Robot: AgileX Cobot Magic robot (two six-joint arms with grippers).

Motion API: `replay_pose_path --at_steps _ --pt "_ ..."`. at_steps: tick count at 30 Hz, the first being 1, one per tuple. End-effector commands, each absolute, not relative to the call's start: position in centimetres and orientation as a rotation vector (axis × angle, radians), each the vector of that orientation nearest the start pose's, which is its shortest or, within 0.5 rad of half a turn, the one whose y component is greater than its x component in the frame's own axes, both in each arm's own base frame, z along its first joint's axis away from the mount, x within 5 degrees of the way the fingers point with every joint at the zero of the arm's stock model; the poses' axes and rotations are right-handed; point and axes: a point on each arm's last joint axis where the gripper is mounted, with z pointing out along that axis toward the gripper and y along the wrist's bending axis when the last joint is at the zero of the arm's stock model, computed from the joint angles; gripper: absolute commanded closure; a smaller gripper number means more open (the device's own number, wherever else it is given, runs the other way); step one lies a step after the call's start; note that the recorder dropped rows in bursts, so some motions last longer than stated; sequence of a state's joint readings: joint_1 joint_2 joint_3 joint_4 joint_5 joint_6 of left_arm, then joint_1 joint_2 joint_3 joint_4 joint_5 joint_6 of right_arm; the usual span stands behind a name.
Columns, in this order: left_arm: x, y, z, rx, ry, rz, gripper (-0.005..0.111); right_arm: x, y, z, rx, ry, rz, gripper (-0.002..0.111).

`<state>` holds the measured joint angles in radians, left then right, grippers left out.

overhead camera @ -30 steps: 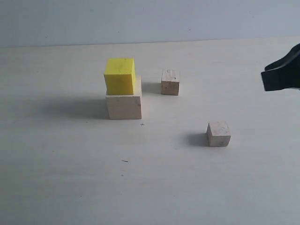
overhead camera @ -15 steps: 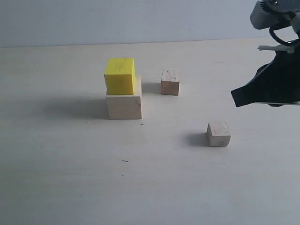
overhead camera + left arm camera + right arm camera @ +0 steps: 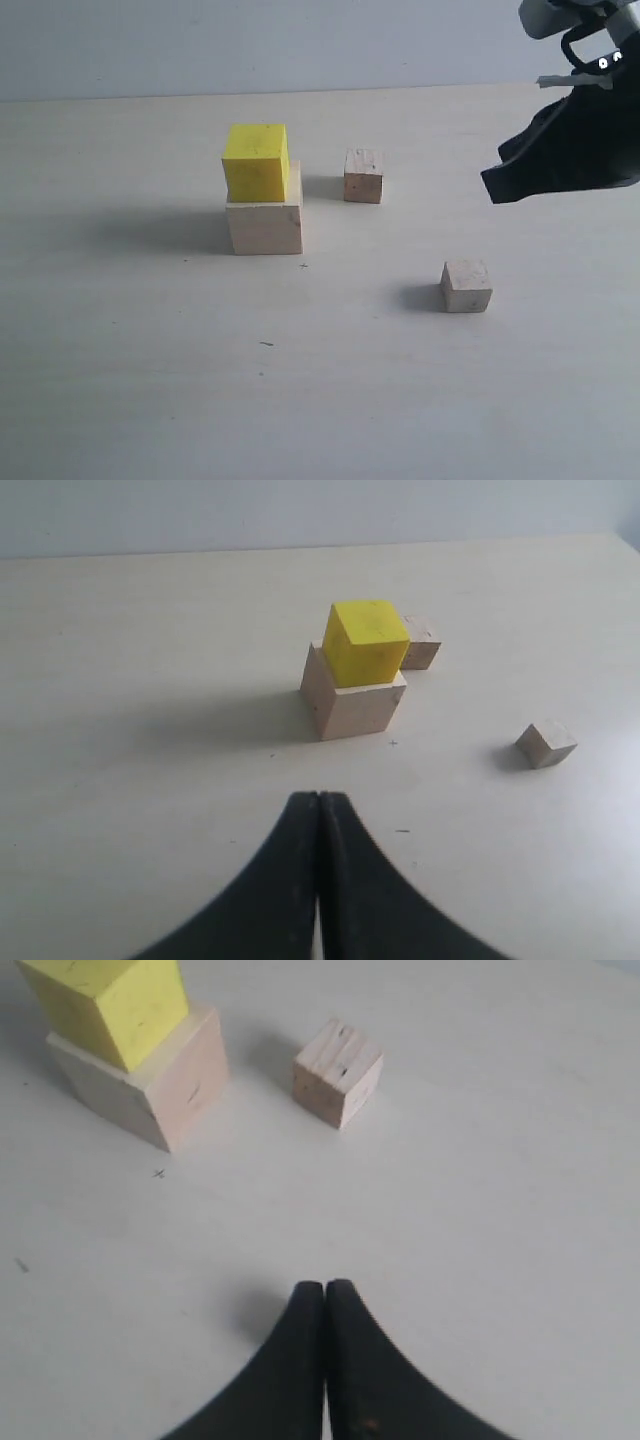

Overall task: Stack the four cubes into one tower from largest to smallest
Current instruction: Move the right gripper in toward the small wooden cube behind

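On the worktop [image 3: 120, 380] the large pale wood cube [image 3: 264, 228] carries the yellow cube [image 3: 255, 162], off-centre. The far small cube [image 3: 363, 176] sits near the stack, the near small cube [image 3: 467, 286] well apart. Likely light, stiff, rough-faced — pinch 2 opposite flat faces. Left gripper [image 3: 318, 815] and right gripper [image 3: 325, 1300] are pressed together, empty.

yellow-topped tower [image 3: 258, 188], two small cubes [image 3: 364, 176] [image 3: 467, 286] apart

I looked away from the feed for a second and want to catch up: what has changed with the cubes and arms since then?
The right pincer, shut and empty, has come further in from the right edge toward the middle. Nothing was grasped or released. The yellow cube stays on the large wood cube; the far small cube and near small cube have not moved.
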<state>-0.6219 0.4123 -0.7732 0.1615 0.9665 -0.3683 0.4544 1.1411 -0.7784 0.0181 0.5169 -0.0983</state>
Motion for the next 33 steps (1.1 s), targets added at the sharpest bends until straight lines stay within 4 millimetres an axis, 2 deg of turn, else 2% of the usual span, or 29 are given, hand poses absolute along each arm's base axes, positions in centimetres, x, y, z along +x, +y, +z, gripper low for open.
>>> replay_pose_path --at_steps 1,7,9,14,19,21,23,26,29,33 --pt "5.0 -2.3 34.7 0.296 2.093 -0.414 0.106 21.2 9.8 28.8 -0.716 2.172 0.074 0.108" --pt "5.5 -2.7 32.8 0.31 2.127 -0.405 0.106 22.0 9.9 29.2 -0.79 2.054 -0.011 0.108" --pt "5.7 -3.0 32.3 0.311 2.124 -0.427 0.106 22.5 10.2 28.7 -0.719 2.08 0.037 0.108" --pt "5.6 -3.5 32.0 0.3 2.136 -0.503 0.106 24.8 11.1 25.4 -0.575 2.246 0.082 0.108" --pt "5.5 -3.5 31.9 0.289 2.152 -0.51 0.106 28.5 12.6 23.3 -0.507 2.386 0.065 0.108" --pt "5.5 -3.4 31.7 0.29 2.166 -0.506 0.106 29.7 13.0 23.0 -0.54 2.414 0.026 0.108" --pt "5.4 -3.4 31.6 0.291 2.181 -0.499 0.106 30.8 13.3 22.8 -0.644 2.414 -0.049 0.108" --pt "5.4 -3.3 31.5 0.293 2.193 -0.494 0.106 32.2 13.8 22.7 -0.814 2.378 -0.124 0.108" --pt "5.5 -3.4 31.3 0.294 2.201 -0.49 0.106 33.7 14.0 23.1 -0.906 2.328 -0.167 0.108" --pt "5.7 -3.6 31.1 0.295 2.226 -0.483 0.106 35.9 13.3 23.8 -0.865 2.382 -0.21 0.108"
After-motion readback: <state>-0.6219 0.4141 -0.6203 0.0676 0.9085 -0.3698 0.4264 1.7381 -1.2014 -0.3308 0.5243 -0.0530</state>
